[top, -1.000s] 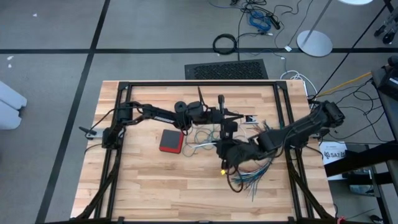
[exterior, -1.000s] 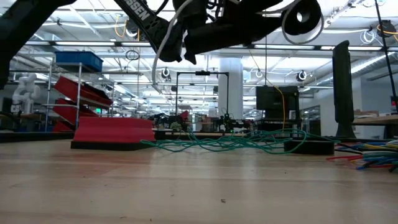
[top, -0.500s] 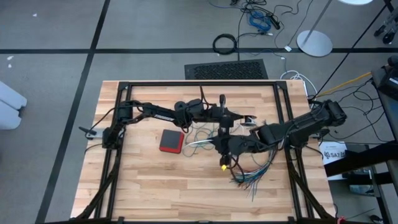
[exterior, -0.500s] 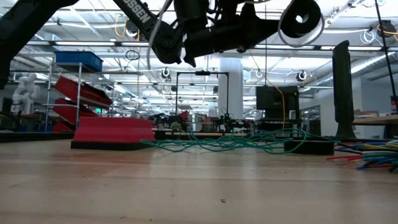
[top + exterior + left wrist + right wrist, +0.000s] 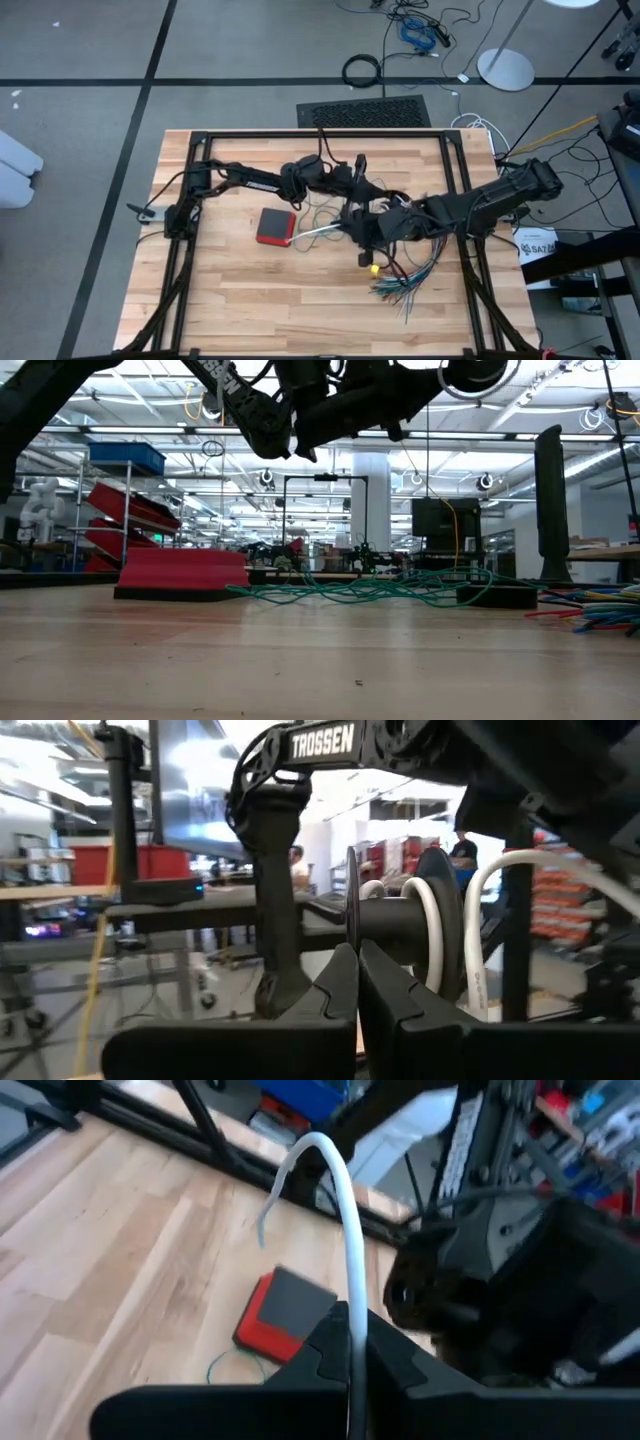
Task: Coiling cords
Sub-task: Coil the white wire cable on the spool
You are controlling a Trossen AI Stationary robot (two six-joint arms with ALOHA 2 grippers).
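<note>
My left gripper [image 5: 357, 190] [image 5: 357, 952] is shut on a small round black-and-white spool [image 5: 400, 925] held above the table's middle. The white cord [image 5: 427, 935] is wound on the spool. My right gripper [image 5: 357, 226] [image 5: 350, 1322] is just near of it, shut on the white cord [image 5: 340, 1200]. The cord's free end [image 5: 318, 231] sticks out toward the table's left. The teal-green cord [image 5: 370, 588] [image 5: 322, 212] lies loose on the table below both grippers. My left gripper pinches the thin rim of the spool's disc [image 5: 352, 910] between its two fingers, coming level at it. The spool is lifted clear of the table. My right gripper pinches the white cord [image 5: 352, 1305] between its two fingers a short way from its free end. The cord arches out past the fingertips to its loose end [image 5: 265, 1230], clear of the table.
A red and black flat box [image 5: 275, 226] lies left of the grippers. A fanned bundle of multicoloured wires [image 5: 405, 285] lies near of the right arm, with a small yellow piece [image 5: 372, 268]. A black frame [image 5: 320, 135] rings the table.
Both grippers have risen, with the spool going up almost out of the low view. My right gripper has moved mostly upward. The white cord's hanging part has been drawn up with them.
</note>
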